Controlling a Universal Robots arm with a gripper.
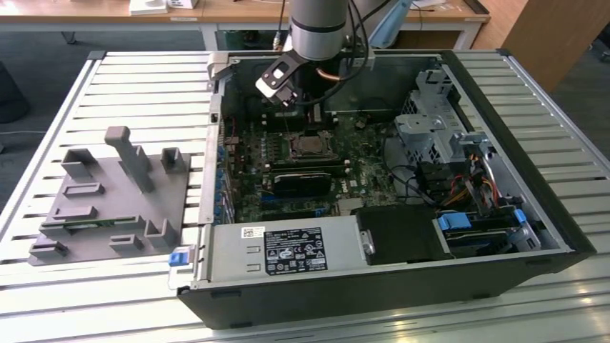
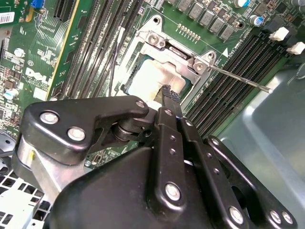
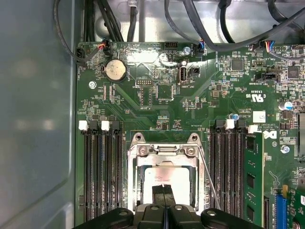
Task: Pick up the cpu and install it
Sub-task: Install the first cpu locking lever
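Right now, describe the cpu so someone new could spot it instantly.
Start at the open computer case on the slatted table and find the green motherboard inside. Between its two banks of black memory slots sits a metal-framed socket; the cpu is the pale silvery square lying flat within it, under the gripper. Nothing nearby is plain, square and metallic.
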